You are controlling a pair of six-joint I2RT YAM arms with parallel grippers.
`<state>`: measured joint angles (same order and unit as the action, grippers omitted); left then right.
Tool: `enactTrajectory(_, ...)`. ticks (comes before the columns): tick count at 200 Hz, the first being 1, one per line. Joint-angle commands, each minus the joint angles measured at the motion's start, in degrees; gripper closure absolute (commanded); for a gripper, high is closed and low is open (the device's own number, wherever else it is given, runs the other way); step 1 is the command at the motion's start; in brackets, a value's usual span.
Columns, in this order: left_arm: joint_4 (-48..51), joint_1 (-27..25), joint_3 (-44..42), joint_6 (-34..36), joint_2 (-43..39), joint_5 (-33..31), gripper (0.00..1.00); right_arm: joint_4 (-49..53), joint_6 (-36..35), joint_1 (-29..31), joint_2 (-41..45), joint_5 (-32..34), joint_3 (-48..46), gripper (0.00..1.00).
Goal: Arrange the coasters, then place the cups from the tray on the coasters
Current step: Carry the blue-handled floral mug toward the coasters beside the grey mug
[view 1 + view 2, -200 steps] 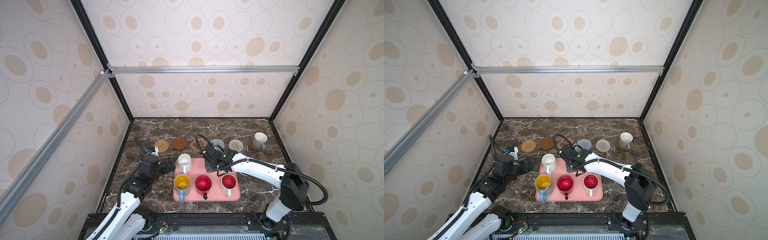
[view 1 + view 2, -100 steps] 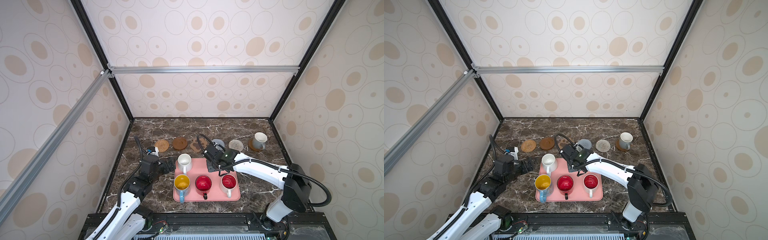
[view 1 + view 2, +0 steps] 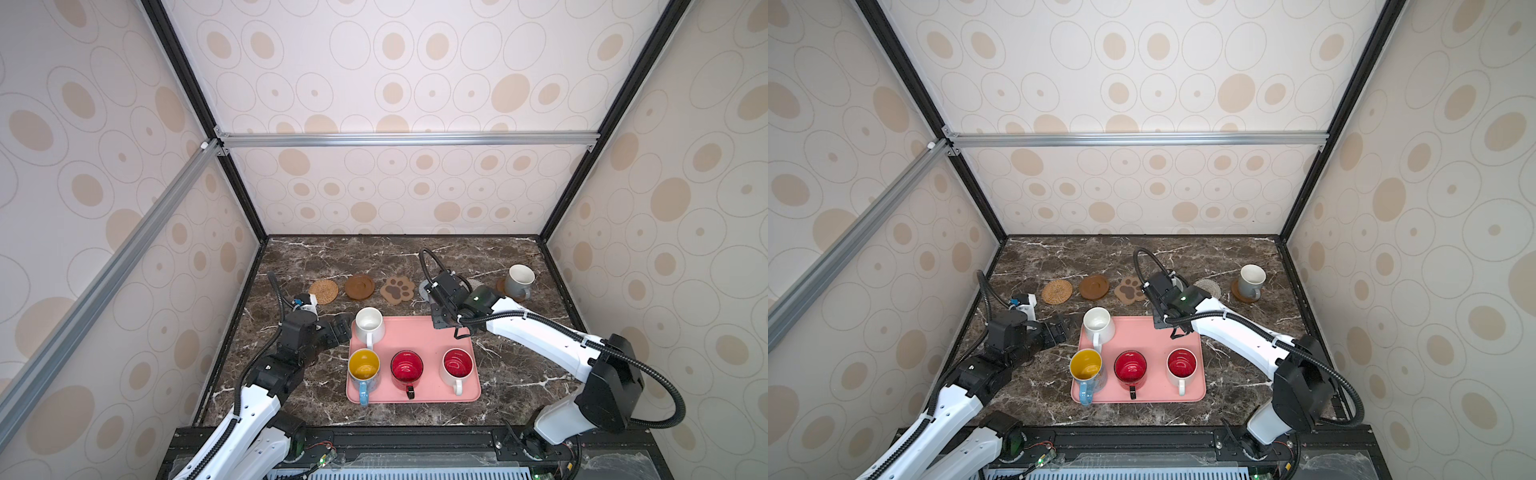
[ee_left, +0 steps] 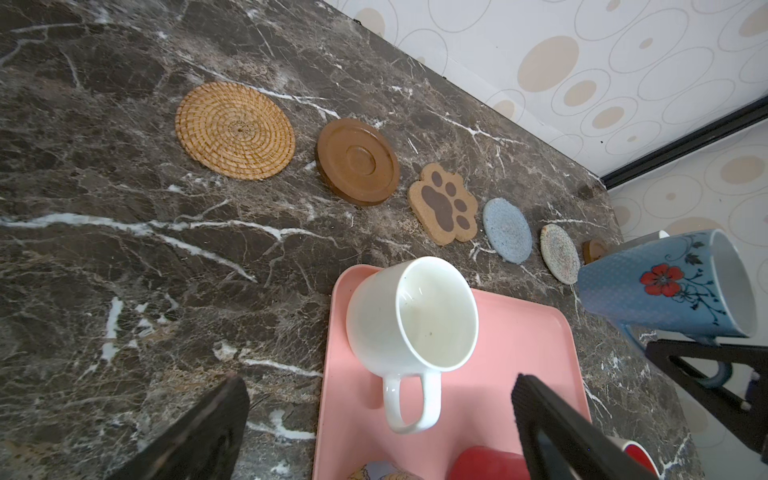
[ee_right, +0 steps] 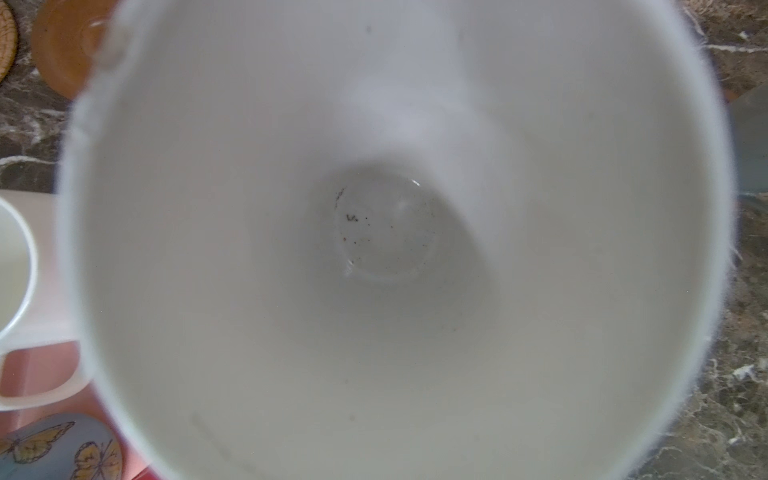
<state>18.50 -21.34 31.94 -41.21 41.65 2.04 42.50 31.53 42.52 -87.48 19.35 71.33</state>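
My right gripper (image 3: 451, 328) is shut on the handle of the light blue cup (image 4: 665, 286), held off the table over the far right corner of the pink tray (image 3: 415, 336). The cup's white inside (image 5: 395, 249) fills the right wrist view. My left gripper (image 3: 345, 328) is open beside the white cup (image 3: 369, 324), its fingers either side of that cup's handle (image 4: 409, 399). The yellow-inside cup (image 3: 363, 368), the red cup (image 3: 406, 368) and the red-inside cup (image 3: 457, 365) stand in the tray's near row. Rattan (image 3: 323, 291), brown disc (image 3: 359, 286), paw (image 3: 397, 289), blue-grey (image 4: 507, 230) and cream (image 3: 1207, 286) coasters lie in a row.
A grey-white cup (image 3: 519, 280) stands on a brown disc coaster (image 3: 505, 289) at the far right of the row. Patterned walls close in the marble table (image 3: 291, 386) on three sides. My right arm (image 3: 540, 336) reaches across the table beside the tray.
My right gripper has carried the light blue cup a little to the right and toward the coaster row. The left arm and the other cups have not moved.
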Motion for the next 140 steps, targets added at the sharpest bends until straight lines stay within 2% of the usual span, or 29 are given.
enactTrajectory(1, -0.3, -0.3, -0.3, -0.9, -0.9, -0.2, 0.00, -1.3, -3.3, -2.6, 2.9, 0.4, -0.7, 0.95)
enactTrajectory(83, 1.8, -0.2, -0.1, -1.3, -3.1, -0.9, 0.00, -9.1, -12.2, -16.0, 6.3, -7.7, -5.9, 0.95)
enactTrajectory(140, 2.4, -0.3, -0.6, -2.0, -4.6, -1.1, 0.00, -12.0, -17.7, -22.2, 5.2, -11.2, -6.8, 0.95)
